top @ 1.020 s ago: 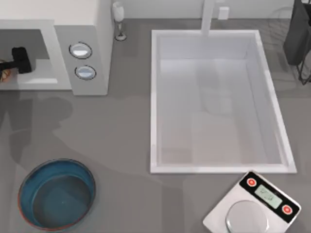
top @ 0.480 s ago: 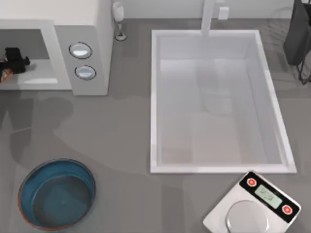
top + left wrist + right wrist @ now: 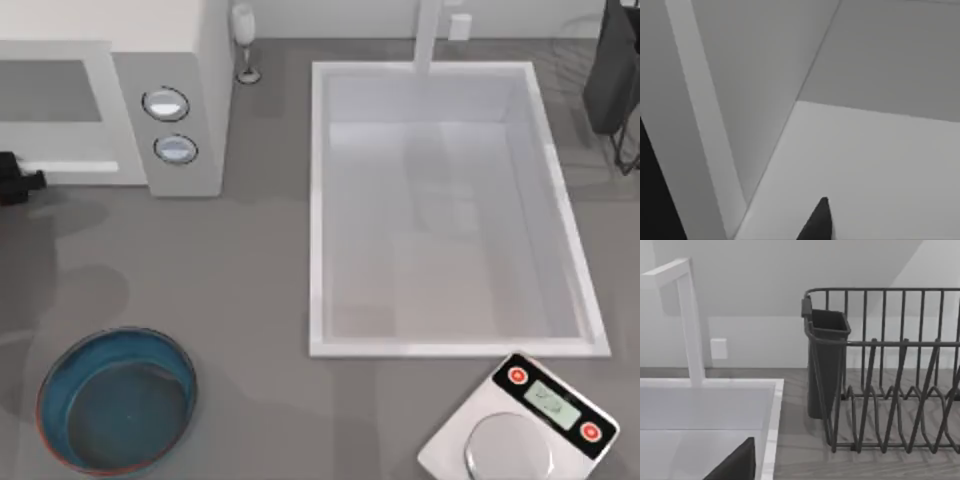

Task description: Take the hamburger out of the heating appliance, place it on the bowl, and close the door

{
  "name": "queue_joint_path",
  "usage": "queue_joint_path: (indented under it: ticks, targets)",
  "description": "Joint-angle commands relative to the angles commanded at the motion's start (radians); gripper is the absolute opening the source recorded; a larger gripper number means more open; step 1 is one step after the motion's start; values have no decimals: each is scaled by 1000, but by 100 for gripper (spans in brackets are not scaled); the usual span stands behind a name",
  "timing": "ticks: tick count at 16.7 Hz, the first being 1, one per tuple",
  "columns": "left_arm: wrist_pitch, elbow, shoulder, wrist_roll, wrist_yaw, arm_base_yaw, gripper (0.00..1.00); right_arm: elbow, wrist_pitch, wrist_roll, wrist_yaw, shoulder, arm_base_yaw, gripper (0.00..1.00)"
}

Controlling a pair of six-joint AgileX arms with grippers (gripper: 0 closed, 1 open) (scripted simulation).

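Grey table w/ heating appliance (image 3: 110, 100) at far left, cavity gaping; bowl (image 3: 115, 400) at front left.
Left gripper (image 3: 15, 186) at left edge by cavity mouth; grip state, load & hamburger's place couldn't be told. Risk: drop short of bowl if hold was weak. Right arm (image 3: 612, 70) parked far right.

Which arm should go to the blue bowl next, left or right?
Left, probably. The left end effector sits at the table's left edge before the large white microwave, the side with the round dark blue bowl. The right end effector is by the white sink and dark wire rack.
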Motion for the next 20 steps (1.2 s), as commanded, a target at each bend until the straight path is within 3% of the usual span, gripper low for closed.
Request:
queue_joint_path:
  ticks: [8,15,20]
  targets:
    - [318,-474,-147,25,78,83,0,0,0,0,0,0,0,100]
    - [344,-505,-159,29,83,86,0,0,0,0,0,0,0,100]
    - [207,-492,-292,29,82,86,0,0,0,0,0,0,0,100]
